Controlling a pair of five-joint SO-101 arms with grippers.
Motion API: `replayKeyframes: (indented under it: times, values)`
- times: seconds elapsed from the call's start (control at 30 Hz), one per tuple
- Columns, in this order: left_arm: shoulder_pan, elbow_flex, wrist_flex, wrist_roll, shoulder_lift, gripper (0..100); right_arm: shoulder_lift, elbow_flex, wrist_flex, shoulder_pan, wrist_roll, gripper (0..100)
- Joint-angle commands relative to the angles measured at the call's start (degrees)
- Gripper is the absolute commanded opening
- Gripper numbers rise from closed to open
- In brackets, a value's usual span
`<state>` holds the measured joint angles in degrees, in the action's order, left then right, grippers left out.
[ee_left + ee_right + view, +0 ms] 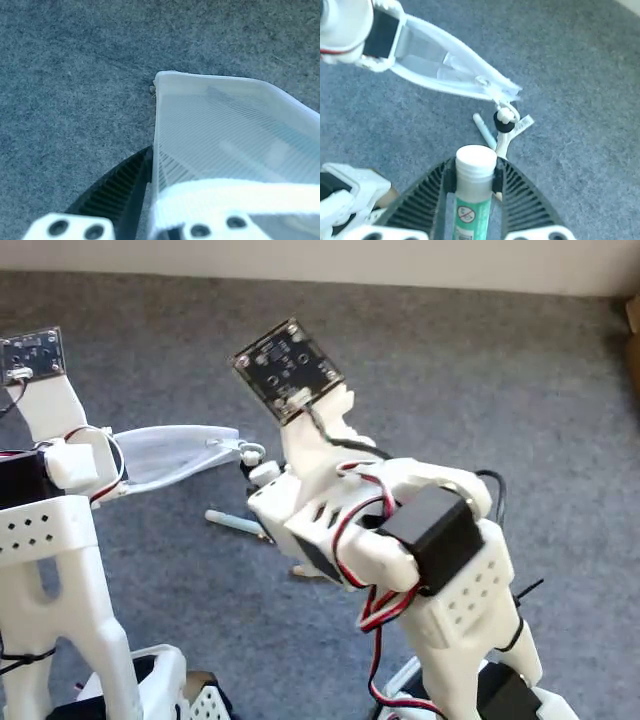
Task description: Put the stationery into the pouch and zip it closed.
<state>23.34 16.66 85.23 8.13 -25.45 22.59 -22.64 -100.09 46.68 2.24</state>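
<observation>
Presently our left gripper (380, 40) pinches one end of the translucent pouch (225, 130); our right gripper (475, 169) clamps a white-capped glue stick (472, 197); a pen (484, 128) lies on the grey carpet (480, 370).

Bare carpet (500, 370) is left across the upper right of the high view, and a smaller strip at lower centre between the arm bases. Centre to lower right is blocked by the right arm (400, 540), the left edge by the left arm (50, 540). At centre left the pouch (175, 458) is held out by the left gripper (387, 40), clamped on its far end. A wide opening is offered at the mouth. The zip pull (504, 120) and tag hang at the near end. The pen (484, 129) lies on the carpet just beneath, between that end and the tube (472, 200) pinched in the right gripper (474, 167).
</observation>
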Motion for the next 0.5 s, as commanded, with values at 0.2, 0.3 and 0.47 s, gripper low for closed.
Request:
replayKeyframes:
  times: [0.2,0.3,0.47]
  values:
    - [1.3,1.4,-1.1,0.4,1.1,1,6.9,2.6,0.6,2.5,5.5,0.5]
    - [1.3,1.4,-1.1,0.4,1.1,1,9.3,2.7,1.3,2.5,5.5,0.5]
    - [1.3,1.4,-1.0,0.4,1.1,1,11.0,5.6,5.9,2.3,5.5,0.5]
